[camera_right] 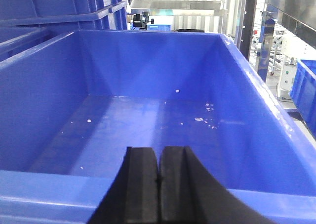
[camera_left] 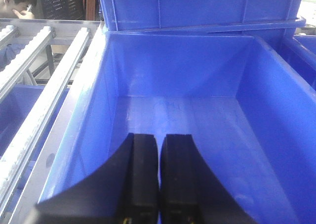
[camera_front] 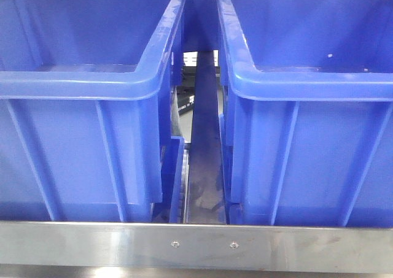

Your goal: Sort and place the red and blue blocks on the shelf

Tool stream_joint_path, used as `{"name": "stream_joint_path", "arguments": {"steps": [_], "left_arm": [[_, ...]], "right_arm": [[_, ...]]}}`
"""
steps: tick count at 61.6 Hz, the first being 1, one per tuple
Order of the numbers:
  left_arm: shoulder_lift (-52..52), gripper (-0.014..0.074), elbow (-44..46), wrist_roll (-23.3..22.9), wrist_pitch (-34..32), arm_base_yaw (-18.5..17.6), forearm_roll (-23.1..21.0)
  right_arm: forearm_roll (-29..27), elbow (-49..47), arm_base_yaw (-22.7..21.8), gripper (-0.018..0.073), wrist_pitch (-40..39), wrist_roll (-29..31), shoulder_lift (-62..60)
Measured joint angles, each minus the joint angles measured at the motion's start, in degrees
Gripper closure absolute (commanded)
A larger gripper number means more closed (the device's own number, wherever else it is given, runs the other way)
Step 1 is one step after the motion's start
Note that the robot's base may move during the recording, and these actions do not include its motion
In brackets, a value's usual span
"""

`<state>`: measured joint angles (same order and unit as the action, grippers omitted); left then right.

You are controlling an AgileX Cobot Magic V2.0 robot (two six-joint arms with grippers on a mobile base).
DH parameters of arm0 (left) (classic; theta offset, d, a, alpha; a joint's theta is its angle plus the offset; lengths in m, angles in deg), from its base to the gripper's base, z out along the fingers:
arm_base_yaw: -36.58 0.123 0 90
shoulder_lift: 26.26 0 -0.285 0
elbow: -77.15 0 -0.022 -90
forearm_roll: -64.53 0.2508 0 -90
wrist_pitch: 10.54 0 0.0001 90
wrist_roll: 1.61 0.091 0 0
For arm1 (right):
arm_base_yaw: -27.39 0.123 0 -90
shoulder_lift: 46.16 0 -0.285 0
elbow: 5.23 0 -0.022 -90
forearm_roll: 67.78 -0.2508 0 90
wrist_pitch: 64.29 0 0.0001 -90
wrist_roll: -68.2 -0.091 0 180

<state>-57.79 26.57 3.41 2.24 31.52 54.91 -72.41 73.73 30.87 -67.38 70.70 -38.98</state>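
Two blue bins side by side on the shelf (camera_front: 196, 246), left bin (camera_front: 80, 81) and right bin (camera_front: 313, 84), a narrow gap between. Left gripper (camera_left: 159, 184) hanging over the left bin's bare floor, jaws pressed together on nothing. Right gripper (camera_right: 158, 184) just above the right bin's near rim, jaws likewise closed and empty. No red or blue block anywhere in sight, so direction from either gripper, and nearer arm, impossible to judge.
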Motion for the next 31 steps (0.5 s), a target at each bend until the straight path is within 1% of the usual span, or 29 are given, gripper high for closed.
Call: {"name": "stream_joint_path", "arguments": {"steps": [4,7,12,18,24,31], "left_arm": [[0.11,0.0472,-1.29,0.18,-1.76,0.23,0.49],[0.41,0.0472,-3.26,1.05,-5.09,0.4,0.63],[2.17,0.0472,-7.93,2.66,-12.42,0.96,0.63],[5.84,0.0472,-13.33,3.2,-17.99,1.09,0.42],[9.97,0.0472,-17.53,3.43,-18.8,1.09,0.52],[15.24,0.0472,-22.49,2.43,-17.44,1.09,2.25]], "right_arm": [[0.0,0.0,0.0,0.0503,0.0,0.0,0.0],[-0.1,0.0,0.0,0.0503,0.0,0.0,0.0],[-0.09,0.0,0.0,0.0503,0.0,0.0,0.0],[-0.09,0.0,0.0,0.0503,0.0,0.0,0.0],[-0.09,0.0,0.0,0.0503,0.0,0.0,0.0],[-0.09,0.0,0.0,0.0503,0.0,0.0,0.0]]}}
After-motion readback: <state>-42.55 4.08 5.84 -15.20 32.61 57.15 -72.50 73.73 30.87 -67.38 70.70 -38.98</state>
